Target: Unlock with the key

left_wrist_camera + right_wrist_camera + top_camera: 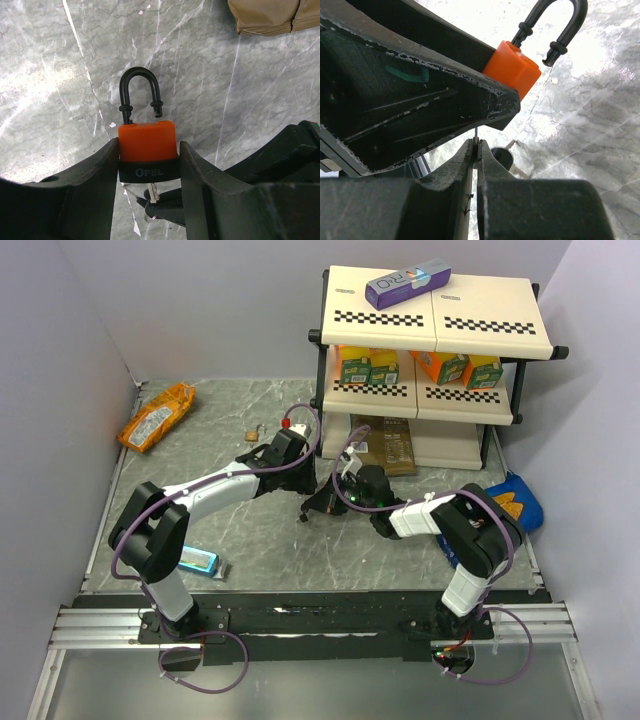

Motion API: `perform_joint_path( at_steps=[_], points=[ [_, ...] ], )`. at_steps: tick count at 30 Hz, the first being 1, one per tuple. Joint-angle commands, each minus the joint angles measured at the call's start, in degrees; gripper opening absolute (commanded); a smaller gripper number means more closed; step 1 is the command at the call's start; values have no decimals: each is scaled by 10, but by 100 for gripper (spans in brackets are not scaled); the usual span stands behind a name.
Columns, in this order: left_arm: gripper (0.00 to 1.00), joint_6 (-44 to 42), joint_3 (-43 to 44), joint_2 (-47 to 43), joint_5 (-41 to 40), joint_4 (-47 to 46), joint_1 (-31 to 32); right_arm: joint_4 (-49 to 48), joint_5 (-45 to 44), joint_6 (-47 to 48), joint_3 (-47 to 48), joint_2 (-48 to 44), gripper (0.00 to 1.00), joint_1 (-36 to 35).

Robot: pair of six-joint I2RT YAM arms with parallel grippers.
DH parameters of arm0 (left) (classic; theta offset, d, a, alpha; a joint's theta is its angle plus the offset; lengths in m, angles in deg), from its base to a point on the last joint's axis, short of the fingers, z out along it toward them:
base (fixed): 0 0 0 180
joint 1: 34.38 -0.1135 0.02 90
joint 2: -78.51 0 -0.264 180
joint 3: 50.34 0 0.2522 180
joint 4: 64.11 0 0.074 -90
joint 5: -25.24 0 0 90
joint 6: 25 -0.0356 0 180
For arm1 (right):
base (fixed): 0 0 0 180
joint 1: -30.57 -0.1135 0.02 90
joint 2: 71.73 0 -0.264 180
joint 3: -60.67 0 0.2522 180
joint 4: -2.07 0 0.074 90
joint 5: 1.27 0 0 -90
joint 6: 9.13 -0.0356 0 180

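While beneath padlock [147, 142], key [153, 192] between right fingers [447, 180]

Open grey marble tabletop [210, 430] lies left of centre, between the orange snack packet [156, 416] at far left and the small blue packet [197, 561] at near left. The cream three-tier shelf rack [480, 310] and brown pouch [385, 445] block the far right; a blue bag [520, 502] blocks the right edge.

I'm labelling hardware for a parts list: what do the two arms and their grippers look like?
The left arm and right arm have white links, black joints and looping purple cables. The left fingers and right fingers are wedge-shaped black plastic.
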Motion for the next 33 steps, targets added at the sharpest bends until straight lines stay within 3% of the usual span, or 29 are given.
perform_joint_path(
  at_steps=[1,16,33],
  points=[
    [1,15,2,-36,-6,-30,5,-27,-1,-6,22,15,0,6],
    [1,16,1,-39,-4,-32,6,-24,-9,-15,27,21,0,21],
    [1,21,-3,-40,0,-35,18,-105,-57,-33,21,6,0,31]
  ],
)
